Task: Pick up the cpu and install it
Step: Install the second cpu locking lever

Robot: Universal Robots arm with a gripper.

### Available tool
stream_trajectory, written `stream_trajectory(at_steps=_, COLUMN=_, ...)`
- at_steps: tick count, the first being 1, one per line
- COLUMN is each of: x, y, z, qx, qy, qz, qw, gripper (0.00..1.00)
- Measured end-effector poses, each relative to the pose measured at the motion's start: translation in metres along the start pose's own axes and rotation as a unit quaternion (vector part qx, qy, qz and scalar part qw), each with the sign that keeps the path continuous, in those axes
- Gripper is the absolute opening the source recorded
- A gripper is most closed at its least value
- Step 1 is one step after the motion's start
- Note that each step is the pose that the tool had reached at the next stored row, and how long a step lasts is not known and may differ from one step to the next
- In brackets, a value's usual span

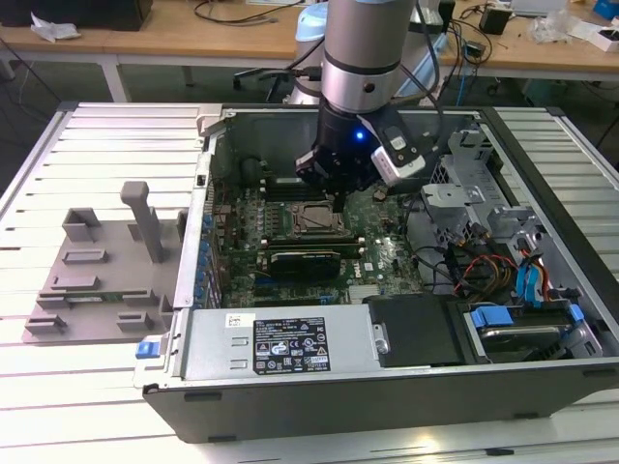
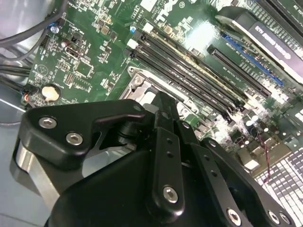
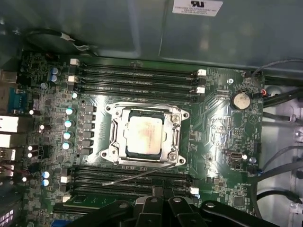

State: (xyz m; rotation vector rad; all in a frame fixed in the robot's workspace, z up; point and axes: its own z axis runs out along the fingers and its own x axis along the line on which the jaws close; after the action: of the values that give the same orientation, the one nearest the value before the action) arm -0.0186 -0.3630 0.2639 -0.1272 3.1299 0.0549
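Observation:
The cpu (image 3: 144, 134), a small square chip with a silvery top plate, lies flat inside the metal socket frame (image 3: 111, 135) on the green motherboard (image 3: 215, 123). In the exterior view the socket with the cpu (image 1: 314, 220) sits in the middle of the open computer case. My gripper (image 1: 334, 191) hangs just above the board, beside the socket's far edge and apart from the chip. Its black linkage (image 2: 163, 142) shows in the second wrist view, over the socket corner. Nothing shows in the gripper (image 3: 160, 191).
Black memory slots (image 3: 137, 75) run on both sides of the socket. A grey plastic tray (image 1: 97, 280) with raised blocks lies on the slatted table at the exterior view's left. Drive cages and cables (image 1: 484, 251) crowd the case at the exterior view's right. The power supply (image 1: 280, 343) lines the near wall.

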Motion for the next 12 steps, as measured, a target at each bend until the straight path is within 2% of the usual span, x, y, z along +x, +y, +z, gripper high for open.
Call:
stream_trajectory(at_steps=7, x=0.0002, y=-0.0004, z=0.0121, qx=0.0, qy=0.0, qz=0.0, qw=1.0, gripper=0.11)
stream_trajectory(at_steps=12, x=0.0003, y=-0.0006, z=0.0174, qx=0.0, qy=0.0, qz=0.0, qw=1.0, gripper=0.11)
